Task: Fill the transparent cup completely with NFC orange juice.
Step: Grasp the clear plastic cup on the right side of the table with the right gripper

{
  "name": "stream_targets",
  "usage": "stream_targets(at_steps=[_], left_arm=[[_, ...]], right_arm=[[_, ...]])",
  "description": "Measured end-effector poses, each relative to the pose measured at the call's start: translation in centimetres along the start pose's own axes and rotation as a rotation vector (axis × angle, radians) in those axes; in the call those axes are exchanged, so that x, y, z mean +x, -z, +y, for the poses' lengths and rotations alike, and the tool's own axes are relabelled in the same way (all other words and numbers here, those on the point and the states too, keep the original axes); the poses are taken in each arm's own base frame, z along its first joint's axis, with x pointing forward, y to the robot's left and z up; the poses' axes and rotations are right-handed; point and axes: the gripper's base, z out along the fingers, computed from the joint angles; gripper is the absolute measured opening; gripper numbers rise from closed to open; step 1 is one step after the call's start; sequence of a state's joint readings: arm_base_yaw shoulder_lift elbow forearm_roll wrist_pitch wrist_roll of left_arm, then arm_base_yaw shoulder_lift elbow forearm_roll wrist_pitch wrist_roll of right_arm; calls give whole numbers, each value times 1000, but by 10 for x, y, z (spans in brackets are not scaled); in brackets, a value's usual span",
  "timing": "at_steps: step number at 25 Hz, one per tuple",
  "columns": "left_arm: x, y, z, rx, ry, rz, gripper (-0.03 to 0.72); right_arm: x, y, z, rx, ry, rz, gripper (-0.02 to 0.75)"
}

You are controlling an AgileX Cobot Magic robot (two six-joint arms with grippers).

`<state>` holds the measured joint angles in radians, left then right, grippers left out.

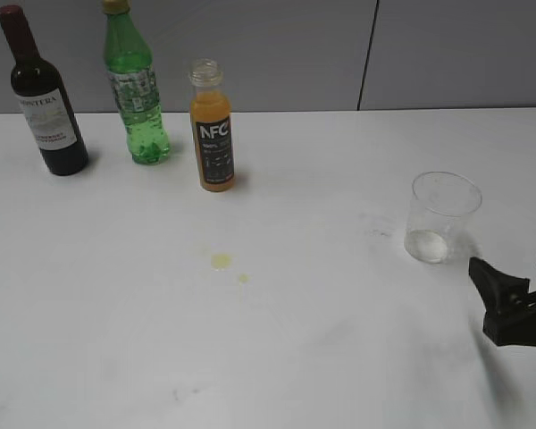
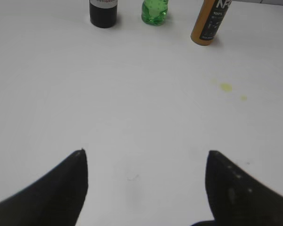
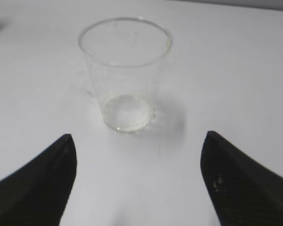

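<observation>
With both hands spread wide and empty, the right hand (image 3: 137,179) should steady the empty cup (image 1: 441,217) near it on the worktop (image 1: 304,340) while the left hand (image 2: 146,183) fetches the uncapped juice bottle (image 1: 213,127) far across.

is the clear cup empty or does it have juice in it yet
Empty. The transparent cup stands upright and see-through down to its bare base, with no orange liquid inside; the NFC orange juice is in its bottle.
</observation>
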<state>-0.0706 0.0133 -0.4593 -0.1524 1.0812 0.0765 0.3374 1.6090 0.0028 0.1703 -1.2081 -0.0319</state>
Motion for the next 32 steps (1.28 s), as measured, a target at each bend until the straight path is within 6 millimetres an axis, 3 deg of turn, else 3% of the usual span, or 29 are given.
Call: stream_targets(at_steps=[6, 23, 32], left_arm=[[0, 0, 0, 0, 0, 0, 589], [0, 0, 0, 0, 0, 0, 587], [0, 0, 0, 0, 0, 0, 587]], right_arm=[[17, -5, 0, 6, 16, 102, 636], [29, -8, 3, -26, 40, 177, 634], [22, -40, 14, -87, -20, 124, 682]])
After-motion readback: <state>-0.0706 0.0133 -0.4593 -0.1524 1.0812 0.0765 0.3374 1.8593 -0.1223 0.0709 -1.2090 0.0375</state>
